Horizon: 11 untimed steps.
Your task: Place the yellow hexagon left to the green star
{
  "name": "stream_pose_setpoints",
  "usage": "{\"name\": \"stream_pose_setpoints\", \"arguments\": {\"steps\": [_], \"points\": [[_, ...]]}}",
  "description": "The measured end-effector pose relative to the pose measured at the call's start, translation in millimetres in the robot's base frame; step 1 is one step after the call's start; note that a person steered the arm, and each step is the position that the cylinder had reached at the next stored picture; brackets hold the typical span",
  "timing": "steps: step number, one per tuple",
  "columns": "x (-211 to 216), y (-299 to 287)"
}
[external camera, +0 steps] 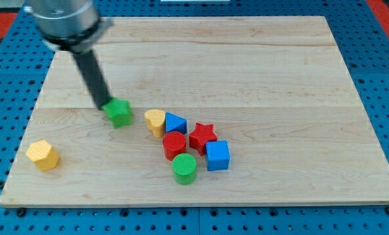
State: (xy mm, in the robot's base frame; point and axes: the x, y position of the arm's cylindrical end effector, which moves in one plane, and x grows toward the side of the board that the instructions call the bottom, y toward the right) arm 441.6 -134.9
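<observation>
The yellow hexagon (43, 155) lies near the board's bottom left corner. The green star (119, 112) sits left of the board's centre, well to the upper right of the hexagon. My tip (106, 104) is at the star's upper left edge, touching or nearly touching it. The dark rod slants up to the view's top left.
A cluster lies right of the star: a yellow heart-like block (155, 121), a blue triangular block (175, 123), a red star (203, 136), a red cylinder (174, 144), a blue cube (217, 155) and a green cylinder (185, 168). The wooden board (260, 65) rests on a blue pegboard.
</observation>
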Motion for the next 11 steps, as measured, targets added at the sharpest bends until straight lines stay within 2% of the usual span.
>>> {"name": "stream_pose_setpoints", "arguments": {"steps": [1, 3, 4, 5, 6, 9, 10, 11], "points": [[12, 37], [51, 58], [42, -27], [78, -68], [77, -110], [95, -169], [111, -160], [121, -79]]}}
